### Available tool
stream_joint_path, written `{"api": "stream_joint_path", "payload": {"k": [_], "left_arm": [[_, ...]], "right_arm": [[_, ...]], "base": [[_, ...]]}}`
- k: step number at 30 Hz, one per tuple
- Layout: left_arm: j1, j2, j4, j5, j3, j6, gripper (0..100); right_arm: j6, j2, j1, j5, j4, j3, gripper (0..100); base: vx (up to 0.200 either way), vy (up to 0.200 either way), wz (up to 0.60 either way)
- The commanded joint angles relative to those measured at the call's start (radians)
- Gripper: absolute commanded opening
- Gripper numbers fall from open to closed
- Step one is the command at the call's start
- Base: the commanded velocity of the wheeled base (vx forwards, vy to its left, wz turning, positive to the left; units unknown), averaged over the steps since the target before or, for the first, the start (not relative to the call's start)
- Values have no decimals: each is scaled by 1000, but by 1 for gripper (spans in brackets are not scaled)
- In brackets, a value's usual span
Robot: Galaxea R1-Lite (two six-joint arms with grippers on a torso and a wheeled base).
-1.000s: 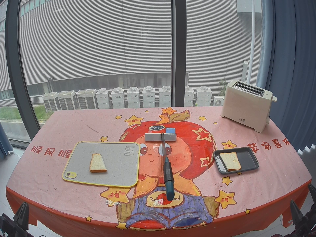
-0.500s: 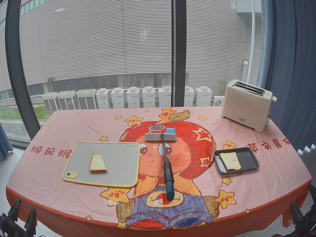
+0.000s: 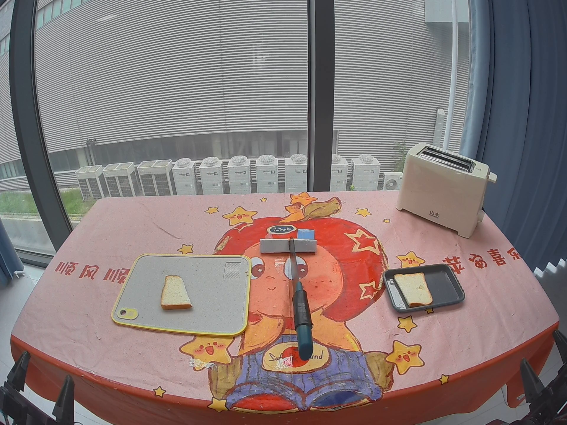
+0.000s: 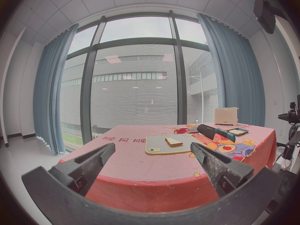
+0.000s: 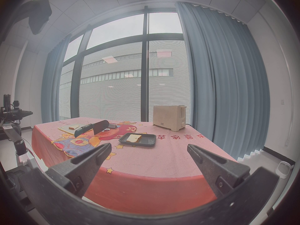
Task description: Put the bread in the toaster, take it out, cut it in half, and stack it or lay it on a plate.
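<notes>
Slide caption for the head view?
Pale bread slice on grey cutting board, teal-handled knife centre, second slice in dark tray, cream toaster behind.

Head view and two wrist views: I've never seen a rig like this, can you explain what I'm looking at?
It is a two-armed robot at a table. One picture comes from a camera on its head, looking down. The others come from a camera on each wrist and show the left gripper and right gripper, both open and holding nothing. On the table: a bread piece on a cutting board, a knife propped on a grey rest, a second bread piece in a dark tray, and a toaster.
</notes>
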Motion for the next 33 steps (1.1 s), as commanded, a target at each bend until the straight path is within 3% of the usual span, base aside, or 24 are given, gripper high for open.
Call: {"api": "stream_joint_path", "payload": {"k": [1, 12, 28, 33], "left_arm": [[0, -16, -1, 4, 18, -1, 100], [-2, -16, -8, -3, 18, 20, 100], [-2, -16, -24, -3, 18, 20, 100], [-2, -16, -235, -4, 18, 9, 100]], "right_arm": [[-1, 3, 1, 0, 0, 18, 100], [-1, 3, 1, 0, 0, 18, 100], [-1, 3, -1, 0, 0, 18, 100], [-1, 3, 1, 0, 0, 18, 100]], "base": [[0, 0, 0], [0, 0, 0], [0, 0, 0], [0, 0, 0]]}}
